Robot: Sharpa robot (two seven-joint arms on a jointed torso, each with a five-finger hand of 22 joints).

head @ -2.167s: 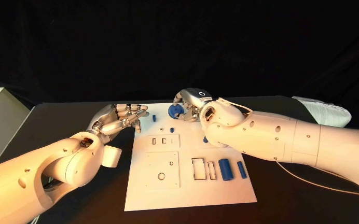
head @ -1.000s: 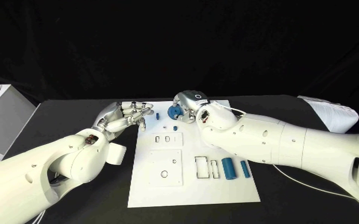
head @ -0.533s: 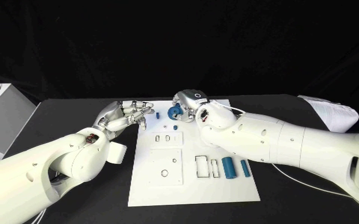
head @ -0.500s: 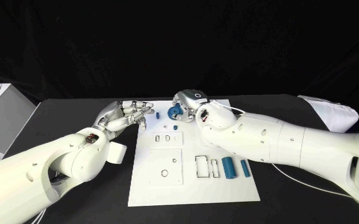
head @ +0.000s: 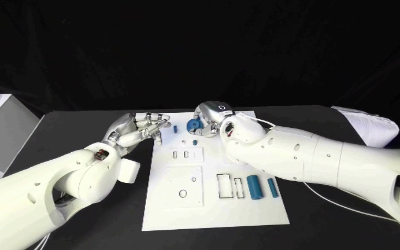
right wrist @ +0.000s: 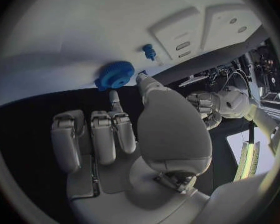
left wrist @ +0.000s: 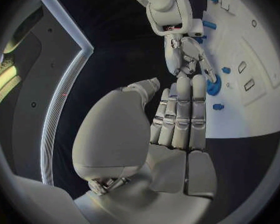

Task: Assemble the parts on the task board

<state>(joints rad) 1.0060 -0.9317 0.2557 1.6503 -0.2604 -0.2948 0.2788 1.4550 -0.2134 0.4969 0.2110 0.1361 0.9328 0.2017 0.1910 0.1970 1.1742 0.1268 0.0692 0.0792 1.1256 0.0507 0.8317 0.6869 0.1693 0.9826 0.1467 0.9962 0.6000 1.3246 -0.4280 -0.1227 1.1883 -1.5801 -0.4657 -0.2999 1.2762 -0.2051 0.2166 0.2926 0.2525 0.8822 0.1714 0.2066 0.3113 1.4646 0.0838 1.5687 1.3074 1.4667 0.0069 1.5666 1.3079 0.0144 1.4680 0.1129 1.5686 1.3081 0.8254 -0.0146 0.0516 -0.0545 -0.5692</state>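
Left hand [head: 137, 129]: fingers held out nearly straight, side by side, nothing seen held in them; parked just off the board [head: 213, 212] edge, with a small blue peg [head: 175, 128] just past its fingertips.

Gear [head: 194, 125]: blue, toothed disc with a centre hub, at the board's far end. In the right wrist view it sits just beyond the thumb tip and one extended finger [right wrist: 115, 100], apparently touched by both; whether it is actually pinched cannot be told.

Right hand [head: 213, 117]: remaining fingers are bent in side by side, thumb reached out toward the gear.

Handling, as judged: the gear looks like rigid printed plastic, light and not fragile. Teeth should give grip; flat faces are likely slippery. Best taken across the rim, thumb opposite a finger, hub bore left clear for seating.

A small blue stud [head: 194, 142] lies nearer, between the gear and the slotted plate. Two blue cylinders [head: 254, 187] lie well behind the fingers, beside the right forearm.
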